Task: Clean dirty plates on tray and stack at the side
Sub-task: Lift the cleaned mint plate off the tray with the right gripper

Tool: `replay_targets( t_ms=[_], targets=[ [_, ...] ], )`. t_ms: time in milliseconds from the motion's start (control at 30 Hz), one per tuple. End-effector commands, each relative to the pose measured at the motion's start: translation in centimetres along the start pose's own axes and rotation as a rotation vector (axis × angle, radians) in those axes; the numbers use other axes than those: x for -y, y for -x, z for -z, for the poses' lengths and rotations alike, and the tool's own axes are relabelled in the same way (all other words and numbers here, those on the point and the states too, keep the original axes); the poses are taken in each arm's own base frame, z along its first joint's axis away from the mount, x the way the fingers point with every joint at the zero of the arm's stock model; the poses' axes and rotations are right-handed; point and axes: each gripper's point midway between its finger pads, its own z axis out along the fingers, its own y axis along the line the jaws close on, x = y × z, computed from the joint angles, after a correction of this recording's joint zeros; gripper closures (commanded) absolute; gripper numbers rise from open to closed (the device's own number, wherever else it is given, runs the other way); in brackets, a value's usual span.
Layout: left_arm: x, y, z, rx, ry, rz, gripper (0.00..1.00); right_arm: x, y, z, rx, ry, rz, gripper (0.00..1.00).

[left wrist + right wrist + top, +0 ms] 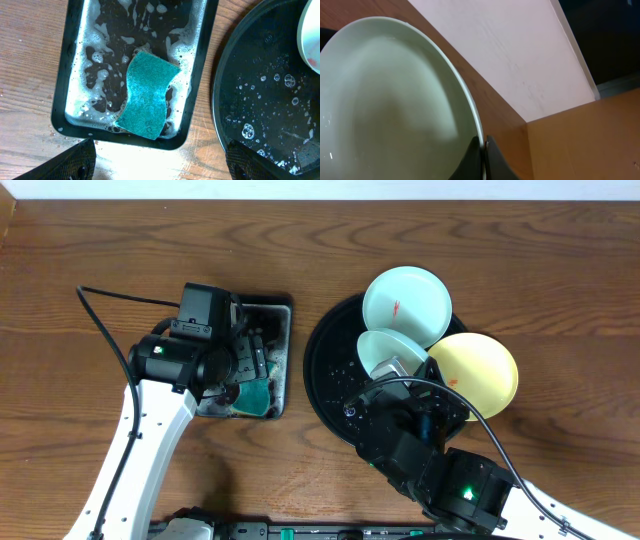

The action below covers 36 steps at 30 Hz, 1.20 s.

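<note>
Right wrist: pinching mint plate (390,100) rim with right gripper (484,150); seeming light, stiff, slippery, breakable, favouring rim hold. Hovering left gripper (160,162) spread over sponge (148,95).

No writing, label, brand, number or sign can be read in any view. The only marks are small red smears, and they form no letters. One is on the pale mint-blue round plate (415,288) at the far rim of the large round glossy black tray (328,370). The other is on the pale yellow round plate (487,368) at that tray's right rim.
</note>
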Motion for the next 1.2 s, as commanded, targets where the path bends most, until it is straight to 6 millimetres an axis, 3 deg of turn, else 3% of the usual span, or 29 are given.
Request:
replay_targets(
  t_ms=[0,1167],
  targets=[
    [-0.09,0.17,0.12,0.004,0.002,-0.005,0.17,1.32,0.80,0.48,0.015,-0.032,-0.029,0.99],
    [-0.09,0.17,0.12,0.004,0.002,-0.005,0.16,1.36,0.92,0.46,0.018,-0.033,-0.067,0.99]
  ],
)
